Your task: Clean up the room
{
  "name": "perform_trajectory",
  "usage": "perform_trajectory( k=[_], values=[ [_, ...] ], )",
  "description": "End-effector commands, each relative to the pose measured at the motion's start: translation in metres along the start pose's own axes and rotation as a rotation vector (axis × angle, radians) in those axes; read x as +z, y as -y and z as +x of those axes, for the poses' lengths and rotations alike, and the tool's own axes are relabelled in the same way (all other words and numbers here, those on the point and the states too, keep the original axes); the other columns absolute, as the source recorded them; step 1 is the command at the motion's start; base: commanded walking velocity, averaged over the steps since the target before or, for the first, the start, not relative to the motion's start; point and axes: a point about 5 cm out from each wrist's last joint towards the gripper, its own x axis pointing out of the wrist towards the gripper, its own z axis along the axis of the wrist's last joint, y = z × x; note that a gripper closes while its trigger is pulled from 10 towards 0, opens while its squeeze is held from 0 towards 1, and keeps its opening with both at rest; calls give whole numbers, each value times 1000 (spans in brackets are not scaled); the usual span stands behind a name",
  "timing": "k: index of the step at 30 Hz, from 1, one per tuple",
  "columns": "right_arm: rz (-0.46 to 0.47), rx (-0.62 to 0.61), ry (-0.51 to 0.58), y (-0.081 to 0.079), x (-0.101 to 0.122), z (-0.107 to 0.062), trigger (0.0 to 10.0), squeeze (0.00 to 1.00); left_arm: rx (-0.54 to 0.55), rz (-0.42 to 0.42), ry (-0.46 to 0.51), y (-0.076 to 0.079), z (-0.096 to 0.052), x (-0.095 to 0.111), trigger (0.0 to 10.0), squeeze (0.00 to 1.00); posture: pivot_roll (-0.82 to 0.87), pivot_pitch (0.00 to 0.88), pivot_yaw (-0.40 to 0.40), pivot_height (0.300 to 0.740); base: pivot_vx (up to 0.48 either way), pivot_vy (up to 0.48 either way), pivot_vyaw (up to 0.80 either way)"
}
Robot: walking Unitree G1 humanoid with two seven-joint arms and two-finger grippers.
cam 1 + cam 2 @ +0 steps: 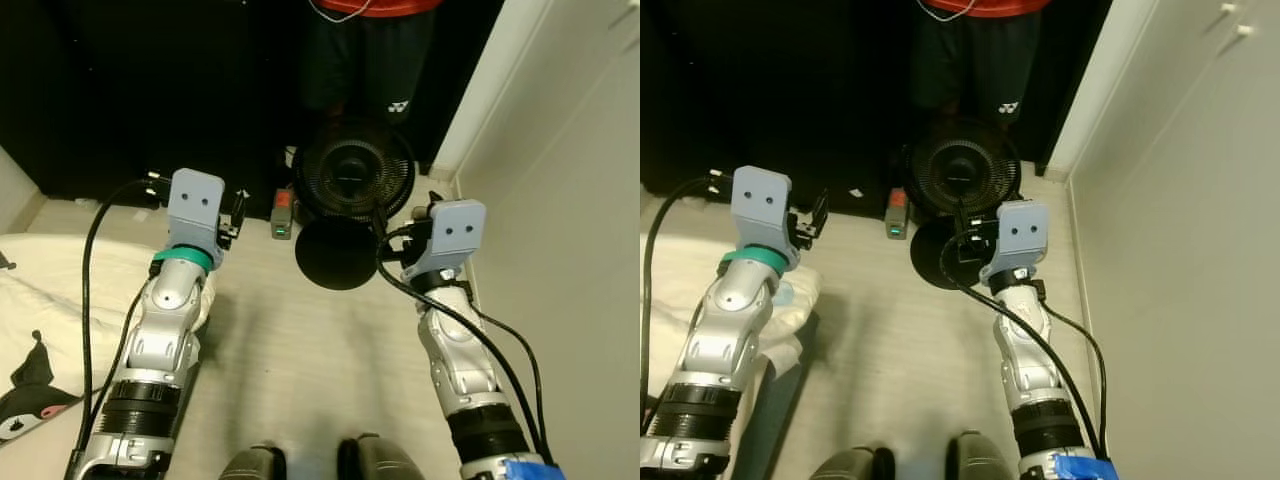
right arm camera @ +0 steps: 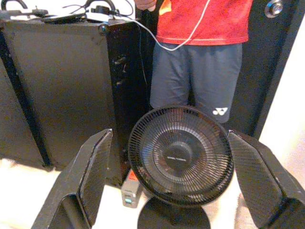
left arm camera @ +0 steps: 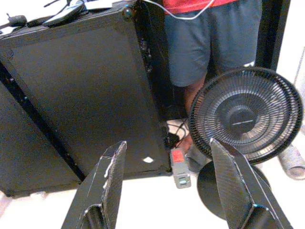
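A black floor fan (image 1: 352, 175) on a round base (image 1: 337, 255) stands on the pale floor straight ahead. It faces my right gripper (image 2: 169, 132), which is open and held a short way in front of it with nothing between the fingers. My left gripper (image 3: 167, 143) is open too and raised to the fan's left, toward a tall black case (image 3: 86, 90). A small grey box with a red top and a green light (image 1: 282, 215) lies on the floor between the case and the fan.
A person in a red shirt and dark shorts (image 2: 200, 57) stands right behind the fan. A bed with white bedding (image 1: 50, 290) printed with a black-and-white figure (image 1: 30, 395) is at my left. A white wall (image 1: 560, 250) runs along the right.
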Motion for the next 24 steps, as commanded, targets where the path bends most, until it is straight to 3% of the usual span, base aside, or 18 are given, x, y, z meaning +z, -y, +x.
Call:
perform_trajectory(
  k=[1, 6, 16, 20, 24],
  values=[
    [-8, -13, -23, 4, -4, -4, 10000, 0, -12, -11, -13, 3, -1, -3, 10000, 0, -55, 75, 65, 740, 356, 0, 0],
    [-9, -9, -25, 4, -5, -3, 10000, 0, -12, -10, -16, 3, -1, -4, 10000, 0, -54, 74, 63, 740, 353, 0, 0],
    [-22, 11, -37, 3, -6, -4, 10000, 0, -42, -49, -72, 9, -5, -12, 10000, 0, -55, 71, 59, 740, 51, 0, 786],
    [-18, 49, -46, 0, -8, -8, 10000, 0, -143, -119, -147, 22, -17, -26, 10000, 0, -58, 70, 61, 740, 0, 0, 788],
    [-6, 75, -66, -4, -12, -17, 10000, 0, -186, -79, -151, 22, -27, -32, 10000, 0, -62, 76, 62, 740, 0, 0, 788]
  ],
)
